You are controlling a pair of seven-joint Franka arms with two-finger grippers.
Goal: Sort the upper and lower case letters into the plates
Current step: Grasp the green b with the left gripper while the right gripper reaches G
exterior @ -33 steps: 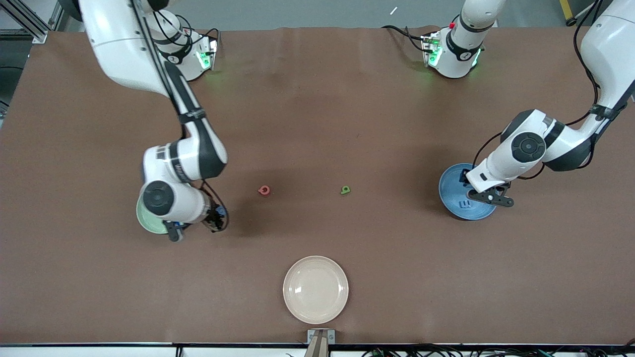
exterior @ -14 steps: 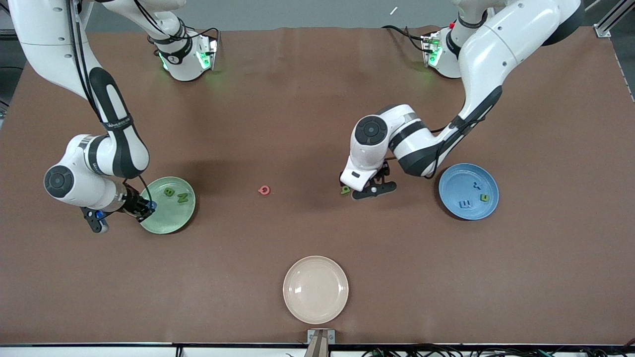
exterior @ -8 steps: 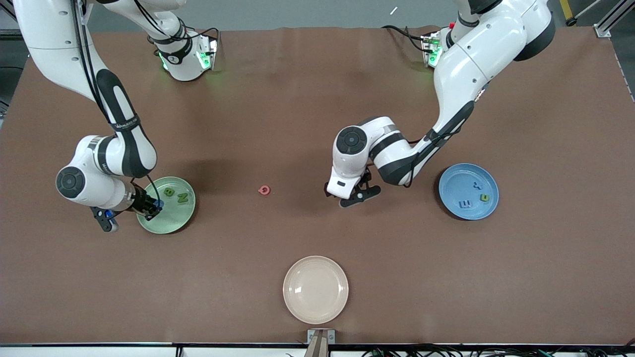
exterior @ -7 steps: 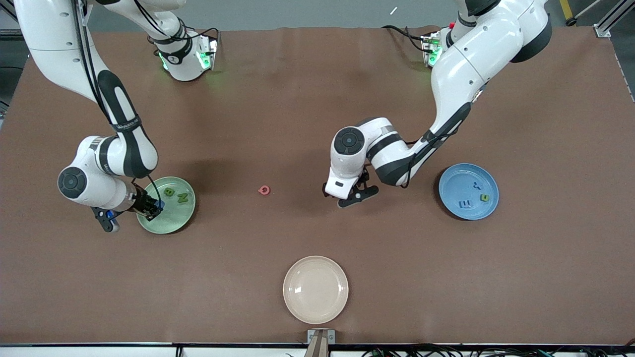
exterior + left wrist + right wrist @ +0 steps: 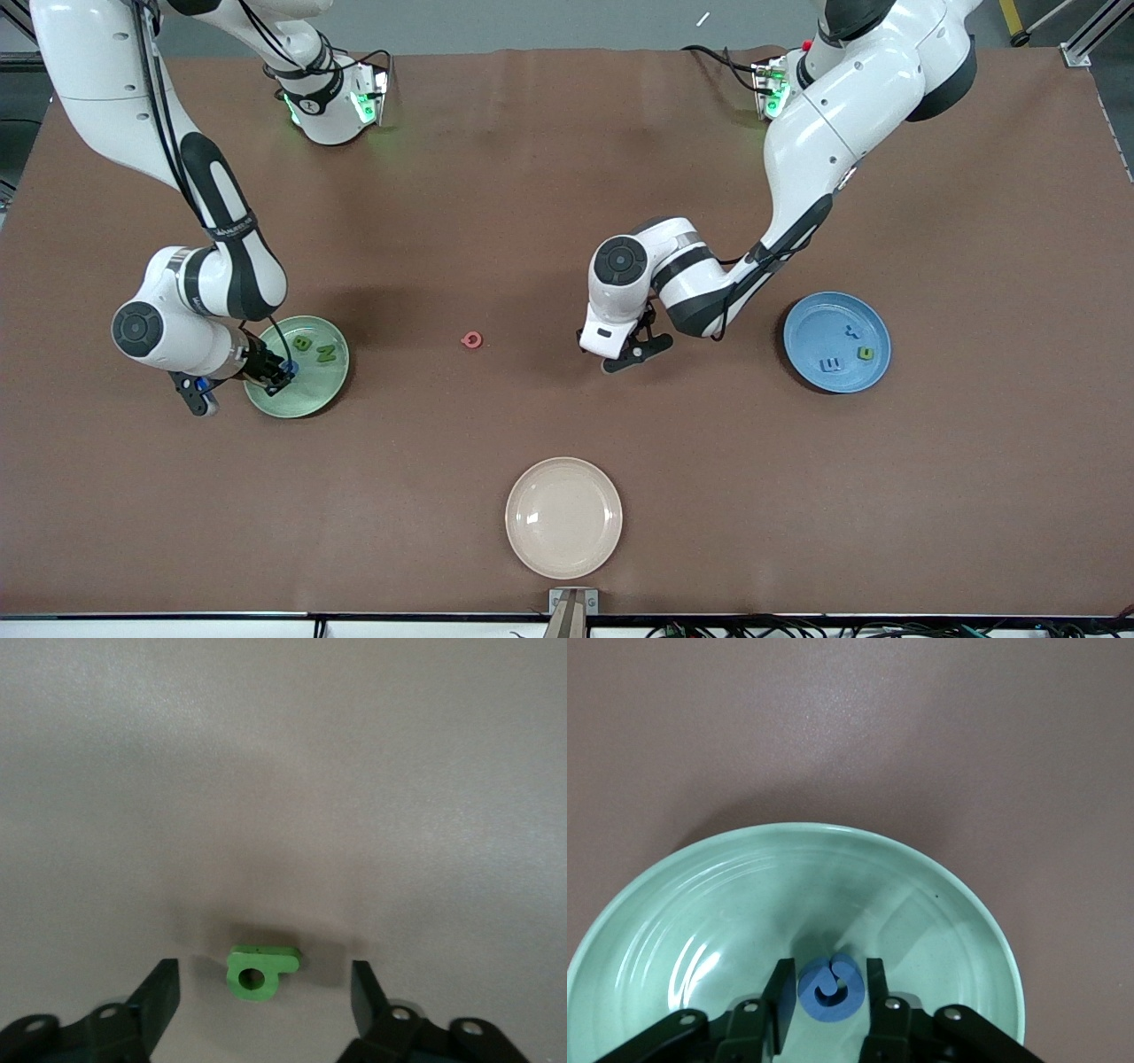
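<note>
Our right tool (image 5: pixel 824 992) loosens around the small blue foam letter (image 5: pixel 830 987) in the pale green round plate (image 5: pixel 700 904); our left tool (image 5: pixel 266 992), still spread, narrows around the small green foam letter (image 5: pixel 260 967) on the brown surface (image 5: pixel 532 221).

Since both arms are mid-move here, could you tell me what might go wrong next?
The left gripper straddles the small green letter, which sits roughly centred between open fingers; closing could still nudge it aside. The right gripper brackets the blue letter in the pale green plate; if it sticks to a finger, it could lift out.

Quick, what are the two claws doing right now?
Left gripper: open, straddling the small green letter on the table.
Right gripper: fingers around the blue letter in the pale green plate.
</note>
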